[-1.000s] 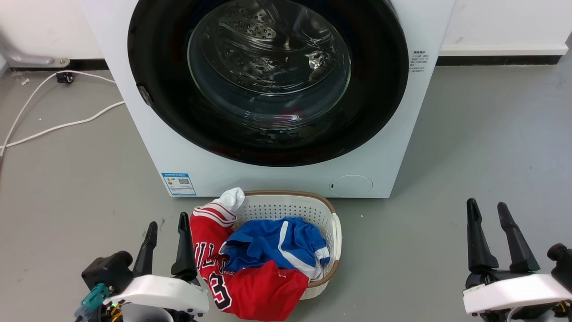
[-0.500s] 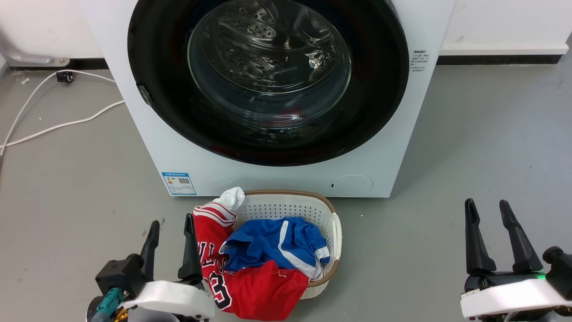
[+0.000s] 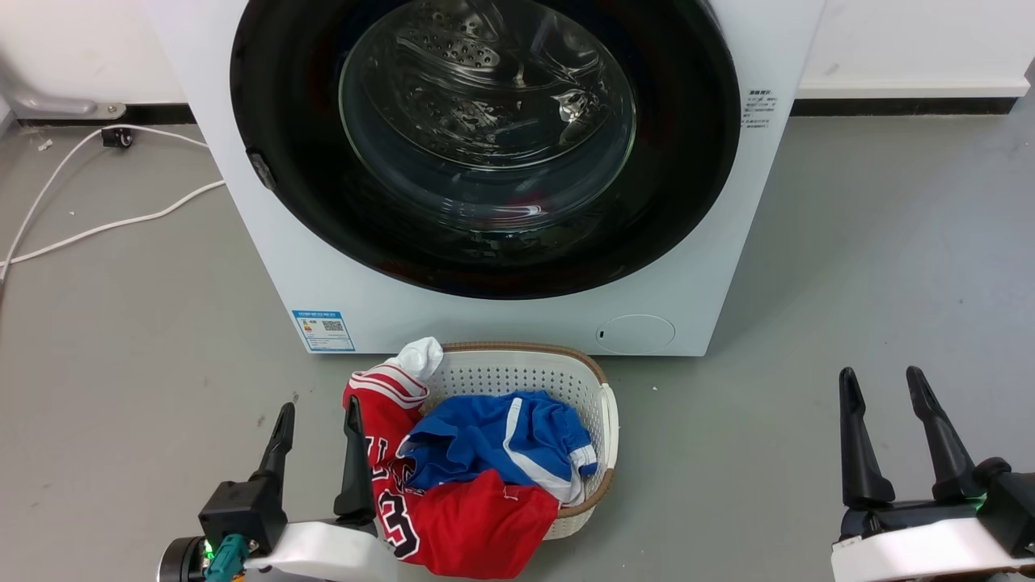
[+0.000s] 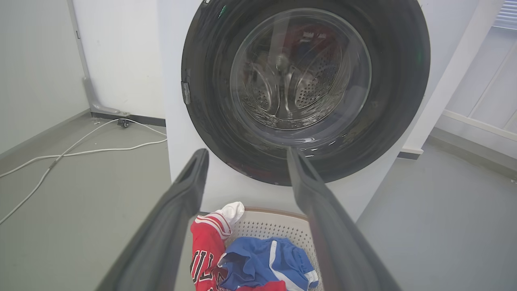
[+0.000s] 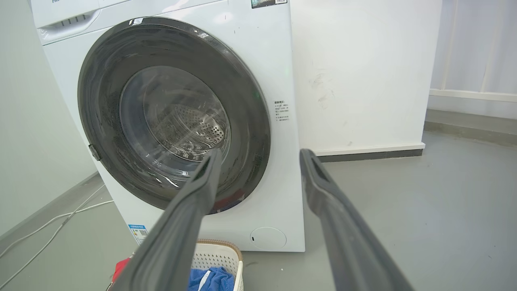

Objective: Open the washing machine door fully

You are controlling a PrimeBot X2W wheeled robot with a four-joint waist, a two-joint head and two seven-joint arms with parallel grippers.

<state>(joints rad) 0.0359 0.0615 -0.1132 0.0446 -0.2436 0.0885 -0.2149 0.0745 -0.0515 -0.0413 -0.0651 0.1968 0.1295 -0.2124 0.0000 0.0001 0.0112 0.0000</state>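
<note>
The left hand (image 3: 318, 404) hovers open and empty over the grey floor (image 3: 849, 267), its fingers close beside a red jersey (image 3: 461, 525). The right hand (image 3: 880, 372), well apart at the other side, is open too, holding nothing. Between them a white basket (image 3: 610, 420) holds the jersey and blue shorts (image 3: 501, 436). Just behind the basket stands the washing machine (image 3: 453, 319), its door (image 3: 485, 145) shut flat against the front. A white cable (image 3: 105, 226) trails to its left

left pincer (image 3: 318, 415) fingers parted, empty, right pincer (image 3: 881, 381) likewise
</note>
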